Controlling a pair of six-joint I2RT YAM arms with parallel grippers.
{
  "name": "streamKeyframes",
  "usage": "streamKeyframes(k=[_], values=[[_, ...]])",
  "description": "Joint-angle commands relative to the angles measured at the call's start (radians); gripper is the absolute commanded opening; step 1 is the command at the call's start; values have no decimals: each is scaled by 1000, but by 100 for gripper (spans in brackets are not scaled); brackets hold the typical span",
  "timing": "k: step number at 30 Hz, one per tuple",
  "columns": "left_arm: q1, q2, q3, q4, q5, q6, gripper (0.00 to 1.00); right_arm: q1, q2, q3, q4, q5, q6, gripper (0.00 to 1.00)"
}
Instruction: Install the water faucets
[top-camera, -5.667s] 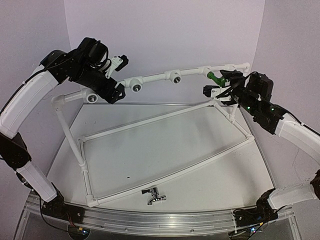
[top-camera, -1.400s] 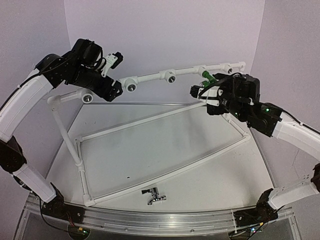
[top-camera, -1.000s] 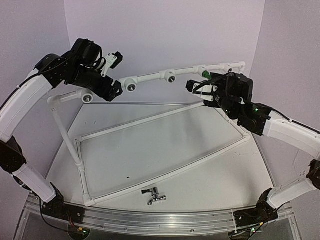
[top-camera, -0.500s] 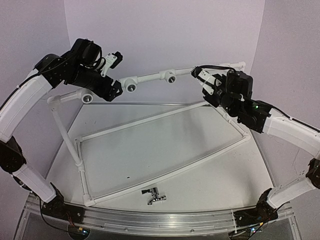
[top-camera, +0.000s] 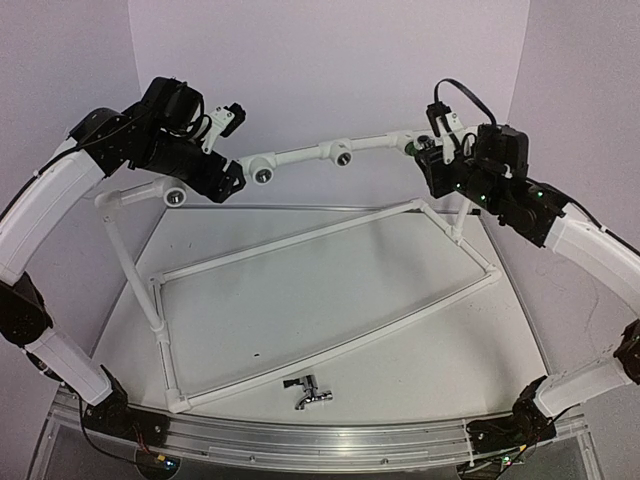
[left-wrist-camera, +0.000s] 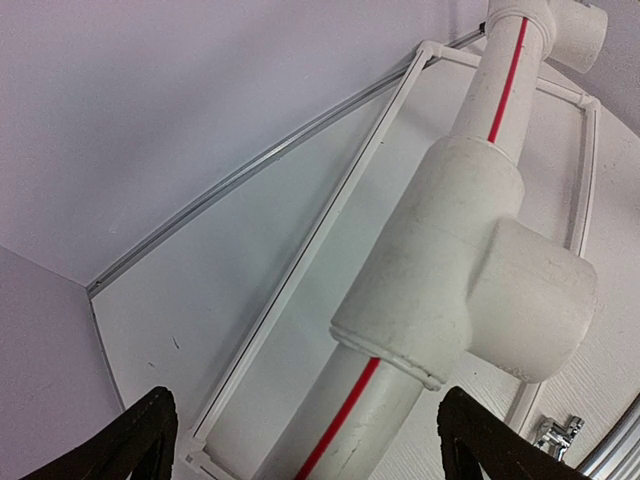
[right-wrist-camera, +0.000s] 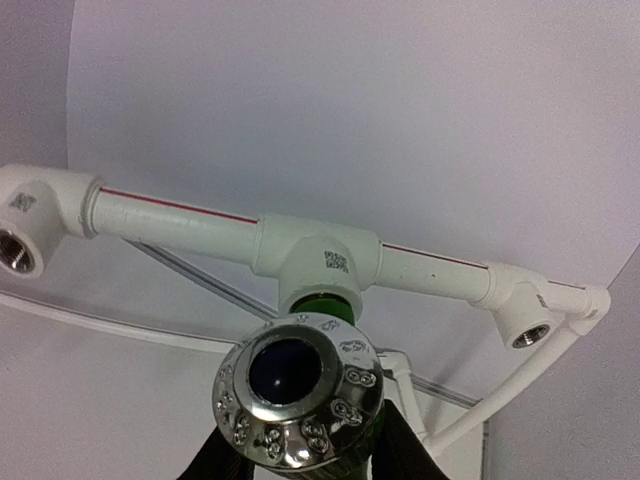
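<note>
Water faucets are lying well apart. The green faucet is sitting in the mouth of a tee socket on the raised pipe rail. The chrome faucet is lying on the tabletop at the bottom centre of the top view, just outside the white pipe frame.

The top view is showing only a speck of green at the upper right, beside the right gripper. The right wrist view is showing that gripper clamping the green faucet at its shiny round cap, with a black finger on each side.

The left wrist view is showing the left gripper spread wide, its 2 fingers straddling the rail below a tee fitting. Whether they are touching it cannot be told. A sliver of the chrome faucet is peeking in at that view's lower right.

Pale lilac walls are enclosing the white tabletop on 3 sides.
</note>
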Motion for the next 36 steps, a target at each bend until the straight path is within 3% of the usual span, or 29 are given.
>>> streamKeyframes(k=[1,19,25,27,32,36], values=[[-6,-21,-23,-48,39,-43,89,-39,-40,43,-55,-202,335,30],[-6,-22,-30,-40,33,-45,89,-316,20,-39,-9,-775,1194,24],[-6,-24,-30,-43,29,-45,89,-369,34,-76,18,-857,1327,24],[-5,-24,-30,-41,27,-46,89,-375,37,-89,45,-892,1349,30],[-5,-22,-32,-40,25,-46,89,-393,39,-99,129,-969,1371,68],[-4,-22,-32,-40,26,-45,89,-410,32,-74,137,-1001,1292,84]])
